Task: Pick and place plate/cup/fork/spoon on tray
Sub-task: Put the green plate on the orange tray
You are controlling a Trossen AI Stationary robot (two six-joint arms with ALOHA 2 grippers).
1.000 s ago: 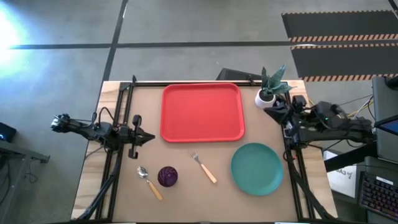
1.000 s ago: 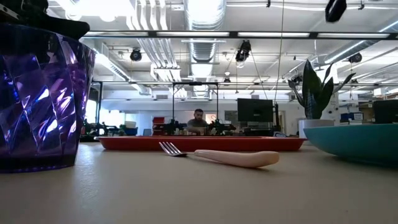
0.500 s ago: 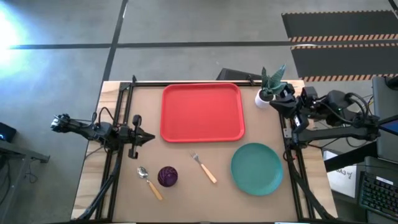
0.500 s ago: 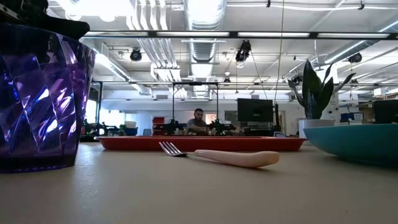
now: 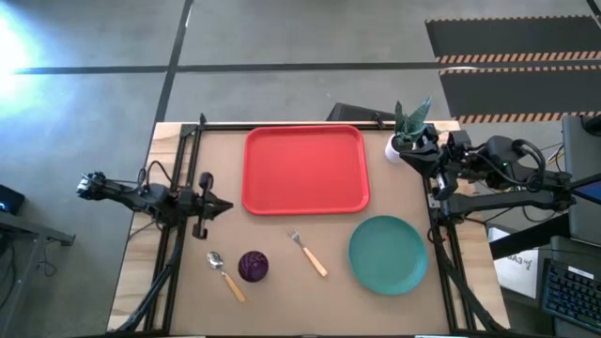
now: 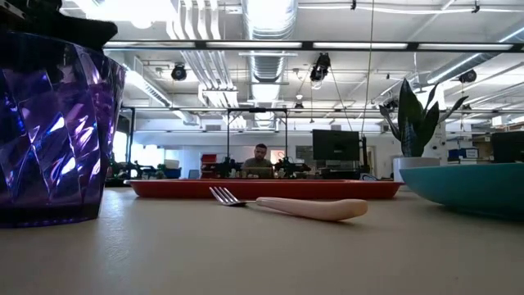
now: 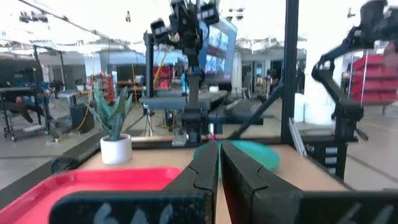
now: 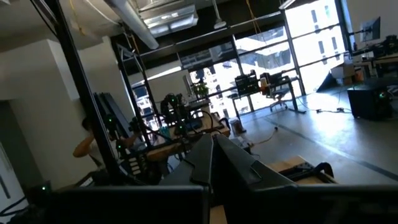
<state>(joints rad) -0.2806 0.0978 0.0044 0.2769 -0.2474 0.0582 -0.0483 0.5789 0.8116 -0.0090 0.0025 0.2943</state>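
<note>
The red tray [image 5: 305, 170] is seen lying flat at the far middle of the table [image 5: 188, 291], with nothing on it. The teal plate [image 5: 388, 253] is set on the bare table near the right edge, just off the tray's near right corner. The fork [image 5: 308, 253] is laid between plate and cup, its tines pointed toward the tray and its pale handle angled toward the near edge. The purple cup [image 5: 253, 266] is stood near the front edge, left of the fork, and the spoon [image 5: 225, 274] is laid just beside it on the left (whether the two touch cannot be told from above). In the low view the cup [image 6: 53, 123] is seen very close to the camera, with the fork [image 6: 288, 205] beyond it and the tray's rim [image 6: 262, 189] behind.

The left gripper [image 5: 223, 206] is held at the table's left edge, level with the tray's near side, its fingers [image 7: 200, 177] pressed together on nothing. The right gripper [image 5: 410, 155] is held raised at the far right, next to the small white plant pot [image 5: 395, 147]; its fingers [image 8: 214, 163] are likewise closed and nothing is gripped. A person [image 6: 260, 160] is seen seated in the room behind the table.
</note>
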